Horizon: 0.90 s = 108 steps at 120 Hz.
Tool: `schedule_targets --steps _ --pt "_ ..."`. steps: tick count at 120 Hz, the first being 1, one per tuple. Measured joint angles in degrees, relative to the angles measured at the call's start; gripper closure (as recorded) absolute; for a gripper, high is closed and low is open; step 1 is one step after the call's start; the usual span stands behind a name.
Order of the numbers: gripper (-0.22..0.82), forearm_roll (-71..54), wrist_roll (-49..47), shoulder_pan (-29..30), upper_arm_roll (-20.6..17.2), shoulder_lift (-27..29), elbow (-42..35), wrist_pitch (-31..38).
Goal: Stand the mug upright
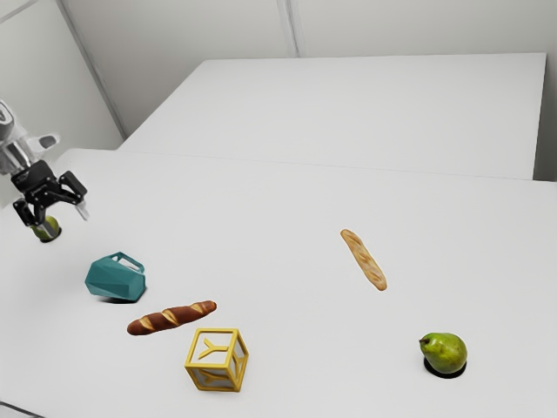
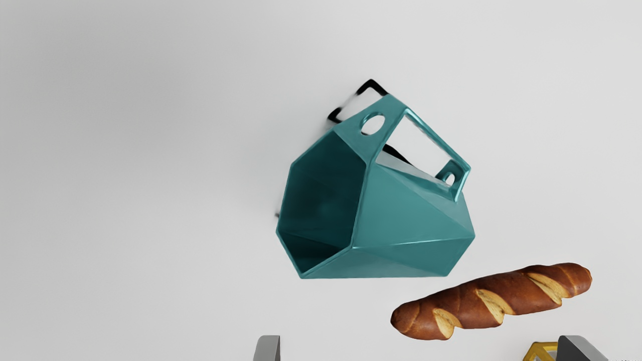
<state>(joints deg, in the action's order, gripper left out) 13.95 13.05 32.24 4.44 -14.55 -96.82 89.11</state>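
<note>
Teal mug (image 1: 116, 279), on its side, worktop (image 1: 287, 261); below spread tool (image 1: 66, 221), toward exterior view's right; long axis mouth left, base right.

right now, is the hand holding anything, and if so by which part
Nothing is held: the hand is open, and the teal mug lies on its side on the table.

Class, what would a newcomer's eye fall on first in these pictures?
Probably the teal mug, lying on its side beside the dark brown bread roll, its open mouth facing away from the roll. Next might come the yellow-framed letter block near that roll, and the green pear toward the exterior view's right.
</note>
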Motion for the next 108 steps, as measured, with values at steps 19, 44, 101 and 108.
schedule_targets --steps 19,44,101,108 --pt "0.0 2.4 3.9 2.6 0.4 -4.8 0.4 -0.2" --pt "0.0 6.1 8.6 2.9 1.8 -9.4 1.2 0.1" --pt "0.0 18.7 13.1 2.8 1.5 -11.7 -2.8 1.6" --pt "0.0 19.5 13.1 2.8 1.4 -11.8 -2.9 1.6"
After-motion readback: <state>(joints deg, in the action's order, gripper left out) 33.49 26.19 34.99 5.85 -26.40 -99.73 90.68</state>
